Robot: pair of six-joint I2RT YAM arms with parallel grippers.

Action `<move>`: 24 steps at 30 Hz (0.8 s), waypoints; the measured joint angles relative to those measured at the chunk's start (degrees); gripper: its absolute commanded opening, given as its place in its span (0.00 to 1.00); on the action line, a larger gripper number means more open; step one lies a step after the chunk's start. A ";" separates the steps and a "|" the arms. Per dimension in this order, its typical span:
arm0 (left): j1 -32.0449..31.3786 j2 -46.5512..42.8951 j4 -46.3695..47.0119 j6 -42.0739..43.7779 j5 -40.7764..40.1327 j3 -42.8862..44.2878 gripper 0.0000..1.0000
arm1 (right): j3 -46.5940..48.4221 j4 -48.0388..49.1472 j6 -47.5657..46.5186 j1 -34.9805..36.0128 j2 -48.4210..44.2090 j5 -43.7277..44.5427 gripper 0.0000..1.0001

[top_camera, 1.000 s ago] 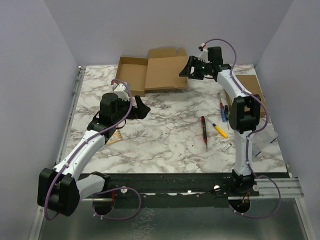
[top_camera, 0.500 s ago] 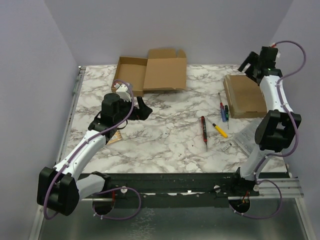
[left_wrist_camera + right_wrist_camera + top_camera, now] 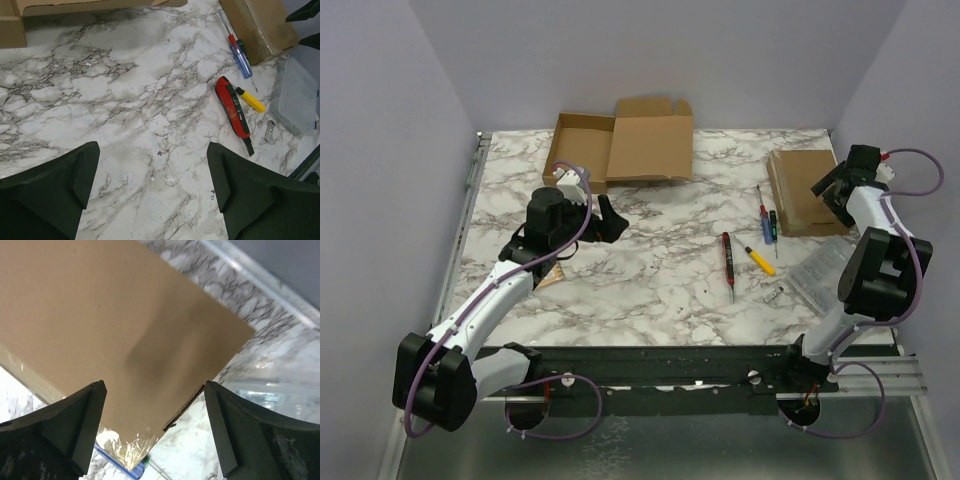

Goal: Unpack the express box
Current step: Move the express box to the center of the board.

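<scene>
**Both grippers open, right one over the closed box**

The right gripper (image 3: 832,192) (image 3: 155,387) has its 2 fingers spread wide and holds nothing. It hangs over the right part of the closed cardboard box (image 3: 800,188) (image 3: 115,315); whether the fingers touch the lid I cannot tell. This box lies flat at the far right of the marble table (image 3: 660,290), and clear tape shines along 1 of its edges in the right wrist view.

Just left of the box lie 2 thin screwdrivers (image 3: 766,218) (image 3: 238,50), one with a red and blue handle and one with a dark handle. Nearer lie a yellow-handled screwdriver (image 3: 760,260) (image 3: 251,100) and a red and black tool (image 3: 727,258) (image 3: 233,107). A clear plastic case (image 3: 820,272) (image 3: 295,97) is at the near right, with a small metal piece (image 3: 775,293) (image 3: 270,131) just left of it.

The left gripper (image 3: 608,222) (image 3: 152,150) is also wide open and empty, above bare marble left of the middle. Beyond it, at the far edge, an open cardboard box (image 3: 620,148) lies with its lid folded back.
</scene>
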 measured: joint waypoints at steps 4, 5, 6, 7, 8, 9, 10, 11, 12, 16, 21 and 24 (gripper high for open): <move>-0.11 0.00 0.00 0.00 0.00 -0.02 0.96 | -4.96 2.64 0.48 0.11 -1.01 -4.17 0.84; -0.13 0.00 0.00 0.00 0.00 -0.07 0.96 | -5.97 3.32 0.50 0.11 -1.01 -5.20 0.84; -0.26 0.00 0.00 0.00 0.00 -0.11 0.96 | -6.84 4.57 0.33 0.11 -1.03 -5.81 0.84; -0.26 0.02 0.00 0.00 0.00 -0.17 0.96 | -7.56 6.01 0.31 0.11 -1.40 -6.82 0.83; -0.26 0.02 0.00 0.00 0.00 -0.20 0.96 | -8.04 7.19 0.28 0.04 -1.51 -7.89 0.82; -0.26 0.07 0.00 0.00 0.00 -0.22 0.96 | -8.57 8.66 0.17 -0.13 -1.55 -9.01 0.82; -0.26 0.11 0.02 0.00 0.00 -0.22 0.96 | -8.87 10.03 -0.02 -0.15 -1.55 -10.19 0.82; -0.26 0.15 0.00 0.02 0.00 -0.20 0.96 | -8.96 11.52 -0.20 -0.04 -1.29 -11.61 0.82; -0.26 0.20 0.02 0.00 0.00 -0.22 0.96 | -8.96 12.48 -0.50 0.20 -0.94 -12.41 0.81; -0.26 0.44 0.00 0.04 -0.02 -0.22 0.96 | -6.19 15.37 -1.46 2.16 2.43 -15.23 0.81; -0.26 0.68 0.00 0.11 -0.07 -0.22 0.96 | -3.13 17.51 -1.66 5.88 5.73 -16.90 0.81; -0.26 0.68 0.02 0.13 -0.07 -0.22 0.96 | -3.30 17.31 -1.60 8.96 6.47 -17.92 0.81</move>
